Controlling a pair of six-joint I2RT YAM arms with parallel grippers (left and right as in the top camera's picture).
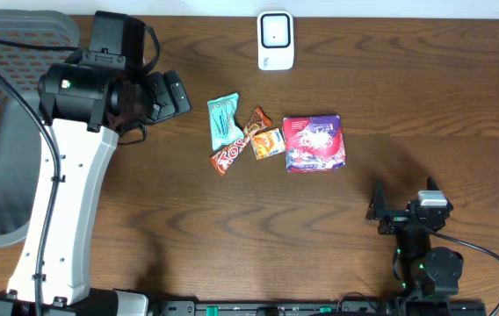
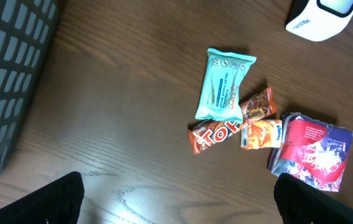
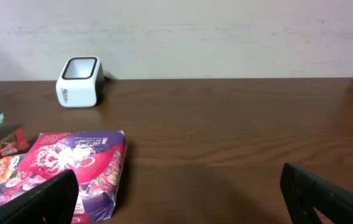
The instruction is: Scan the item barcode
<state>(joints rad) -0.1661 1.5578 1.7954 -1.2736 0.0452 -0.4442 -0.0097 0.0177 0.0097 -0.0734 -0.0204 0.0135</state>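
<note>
The white barcode scanner [image 1: 275,39] stands at the back of the table, also in the left wrist view [image 2: 319,17] and the right wrist view [image 3: 80,81]. Mid-table lie the items: a teal packet [image 1: 223,120] [image 2: 224,85], a brown Toffee bar [image 1: 228,156] [image 2: 214,134], an orange packet [image 1: 268,142] [image 2: 261,134] and a red-purple bag [image 1: 314,142] [image 3: 71,165]. My left gripper [image 1: 177,95] [image 2: 176,208] hangs open to the left of them, holding nothing. Open and empty as well, my right gripper [image 1: 403,209] [image 3: 183,199] hangs at the front right.
A grey mesh basket [image 1: 3,132] [image 2: 9,68] stands at the table's left edge, partly under the left arm. A pale wall [image 3: 226,37] runs behind the scanner.
</note>
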